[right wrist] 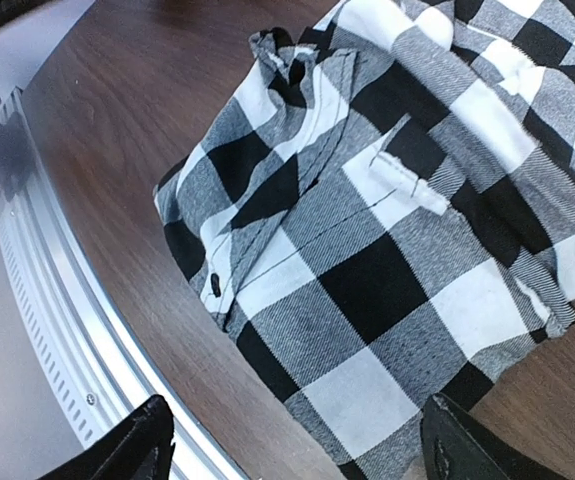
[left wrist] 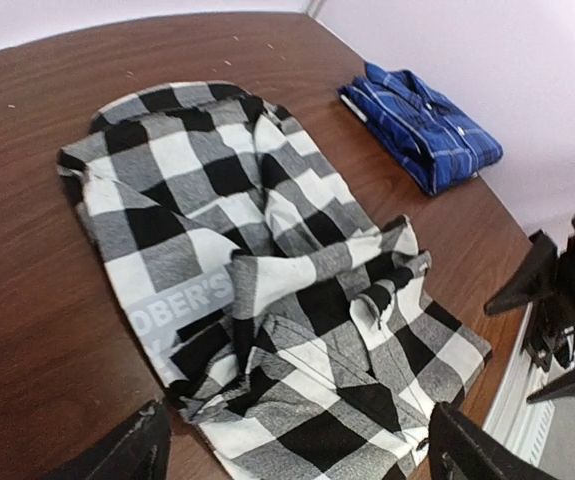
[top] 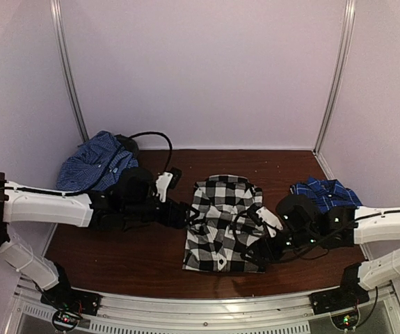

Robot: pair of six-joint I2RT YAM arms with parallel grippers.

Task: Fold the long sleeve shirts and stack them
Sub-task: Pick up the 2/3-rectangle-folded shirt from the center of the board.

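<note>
Dark wood-grain surface (top: pixel 151 261) within pale lilac walls, fronted by a metal rail (top: pixel 206 306) beside the arm bases. Nearest the rail, the right end effector (right wrist: pixel 307 440) hovers over the near-right corner of the black-and-white check shirt (top: pixel 220 223). Its fingers are spread wide, one at each lower corner of the wrist view, with nothing pinched between them. Opposite, the left end effector (left wrist: pixel 302 455) hangs at the shirt's left edge, likewise spread and empty.

The shirt lies at the centre of the surface, between the two arms. It is gathered into a rough rectangle with its sides turned inward and a printed inner label exposed, and its layers are rumpled, not flat. This placement suits two-handed work: each arm reaches one flank. Judged from the uneven layers, the fold is only part done, and smoothing or a further fold is yet to come.

Farther right, near the wall, a royal blue shirt (top: pixel 325 193) lies neatly folded and apart from the check shirt, probably as the base of the stack. Farthest, in the left rear corner, a crumpled blue checked garment (top: pixel 92 163) sits in a heap, apparently awaiting its turn.
</note>
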